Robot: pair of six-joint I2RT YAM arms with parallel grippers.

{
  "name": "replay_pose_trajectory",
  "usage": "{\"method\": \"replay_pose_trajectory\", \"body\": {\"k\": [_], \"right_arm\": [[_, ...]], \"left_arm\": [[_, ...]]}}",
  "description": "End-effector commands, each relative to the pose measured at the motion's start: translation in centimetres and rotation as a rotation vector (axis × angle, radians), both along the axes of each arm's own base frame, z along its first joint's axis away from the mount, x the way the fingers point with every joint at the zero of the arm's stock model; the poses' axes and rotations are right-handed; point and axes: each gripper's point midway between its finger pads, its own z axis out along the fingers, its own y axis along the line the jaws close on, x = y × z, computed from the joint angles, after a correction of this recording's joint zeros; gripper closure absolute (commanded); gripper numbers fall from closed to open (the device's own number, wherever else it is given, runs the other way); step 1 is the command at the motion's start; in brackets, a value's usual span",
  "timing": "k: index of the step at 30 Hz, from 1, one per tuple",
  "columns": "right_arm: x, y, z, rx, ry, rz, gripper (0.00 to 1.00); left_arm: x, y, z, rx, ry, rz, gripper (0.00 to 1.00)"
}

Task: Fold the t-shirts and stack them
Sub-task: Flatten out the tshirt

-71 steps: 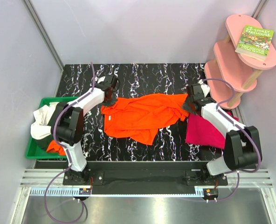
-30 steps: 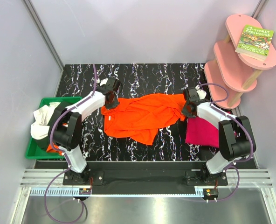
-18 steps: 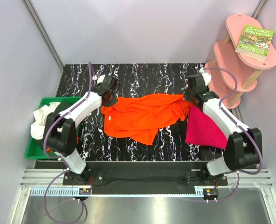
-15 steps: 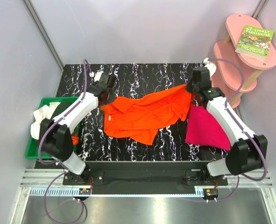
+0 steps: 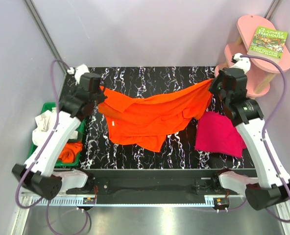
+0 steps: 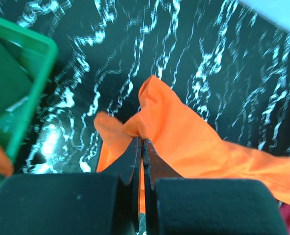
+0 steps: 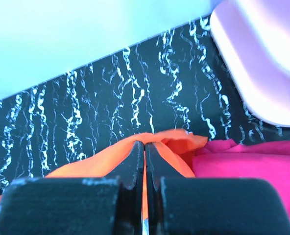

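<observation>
Black, white-veined tabletop (image 5: 150, 78) fills the middle of the overhead view, walled in pale grey, with a pink shelf (image 5: 255, 73) at the upper right. Half a second ago the orange t-shirt (image 5: 155, 115) lay mostly flat with only its far corners pinched. Now both arms have swung up and outward, and its top edge hangs stretched between them like a washing line — the lower part still drapes on the table at centre. I judge this the spreading step, before any fold. The left gripper (image 5: 101, 93), upper left, and the right gripper (image 5: 214, 84), upper right, are each clamped on a corner — both wrist views show fingers pressed together on orange cloth. Each arm stands tall, its gripper tipped up toward the back wall. The magenta t-shirt (image 5: 217, 134) lies at the right; more shirts sit in the green bin (image 5: 37, 159) at the left.
</observation>
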Motion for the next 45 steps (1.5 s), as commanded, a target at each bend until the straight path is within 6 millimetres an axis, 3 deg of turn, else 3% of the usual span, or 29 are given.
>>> {"method": "replay_pose_trajectory", "body": {"k": [1,6,13,18,23,26,31,39,42,45], "right_arm": [[-3.8,-2.0,6.6,-0.026,-0.147,-0.043,1.0],[-6.9,-3.1,9.6,-0.023,-0.21,-0.055,1.0],[-9.5,-3.9,12.0,-0.031,-0.256,-0.059,1.0],[-11.3,-4.2,14.6,-0.023,-0.318,-0.05,1.0],[-12.9,-4.6,17.5,-0.063,-0.388,-0.029,1.0],[-13.5,-5.0,19.1,-0.108,-0.417,-0.034,1.0],[-13.4,-5.1,19.2,-0.133,-0.418,-0.035,1.0],[-12.3,-4.0,17.1,-0.138,-0.336,-0.003,1.0],[-11.0,-3.9,15.6,-0.174,-0.288,-0.017,1.0],[-8.5,-3.1,14.1,-0.202,-0.248,-0.022,1.0]], "left_arm": [[-2.4,3.3,7.1,0.003,-0.165,0.079,1.0],[-5.1,5.4,10.3,0.005,-0.236,0.13,1.0],[-8.6,7.8,13.0,0.009,-0.317,0.182,1.0],[-11.6,9.4,16.5,-0.005,-0.416,0.204,1.0],[-13.9,10.4,20.4,-0.009,-0.525,0.185,1.0],[-14.1,10.0,22.2,0.028,-0.56,0.119,1.0],[-13.6,8.5,23.5,0.056,-0.583,0.022,1.0],[-13.0,6.9,24.8,0.116,-0.589,-0.057,1.0],[-12.5,6.5,24.8,0.162,-0.574,-0.063,1.0],[-10.6,5.6,24.0,0.277,-0.539,-0.053,1.0]]}}
